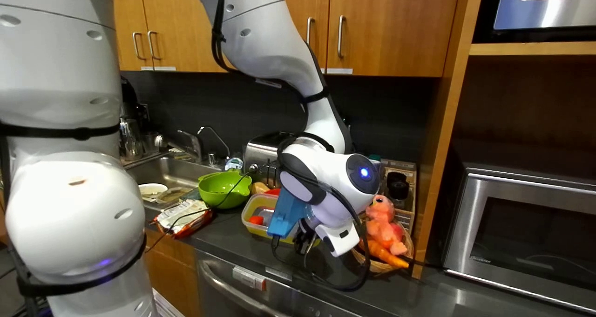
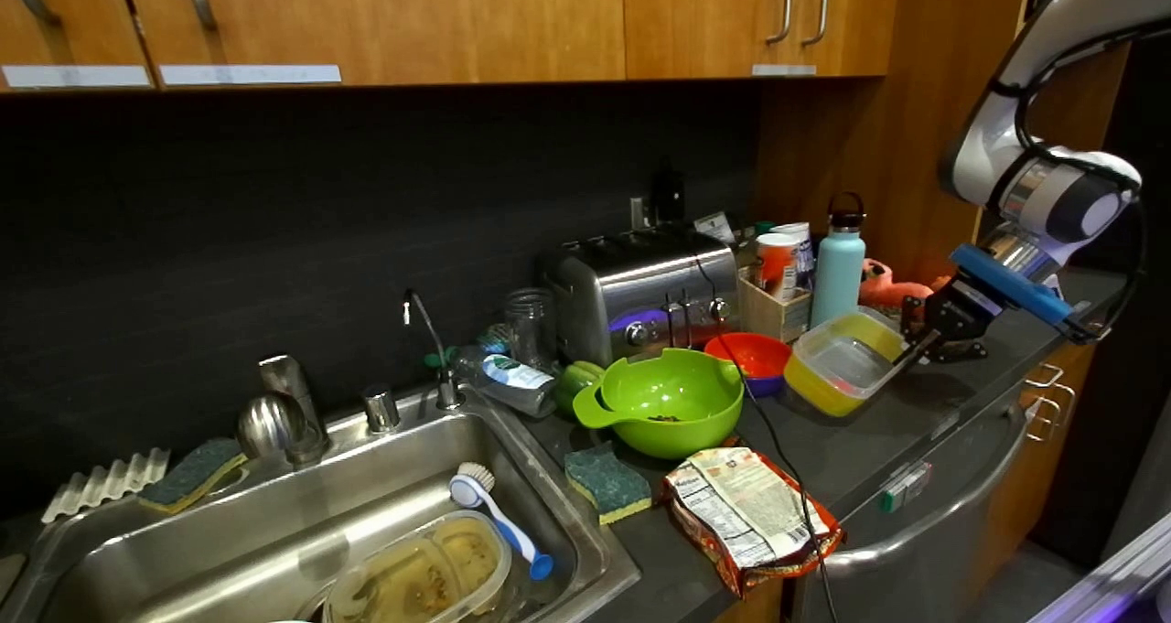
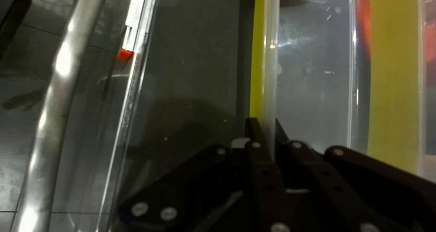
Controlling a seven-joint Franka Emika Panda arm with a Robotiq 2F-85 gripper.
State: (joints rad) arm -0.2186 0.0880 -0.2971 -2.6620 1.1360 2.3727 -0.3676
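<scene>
A translucent plastic container with yellow sides (image 3: 391,82) and a clear rim stands by the counter's front edge. It shows in both exterior views, its yellow wall (image 2: 814,387) partly behind my gripper in one of them. My gripper (image 3: 265,123) is shut on the container's near wall, one finger (image 3: 253,126) outside and the other inside. A small red thing (image 1: 256,220) lies within the container; what it is cannot be told. Whether the container rests fully on the counter is unclear. The wrist's blue part (image 1: 288,212) hides some of it.
Left of the container are a red bowl (image 2: 755,353), a green bowl (image 2: 677,426) and a food bag (image 2: 750,513). Behind stand a toaster (image 2: 659,280) and a blue bottle (image 2: 837,275). A basket with an orange-pink plush (image 1: 382,221) sits beside the arm. A thin cable crosses the counter.
</scene>
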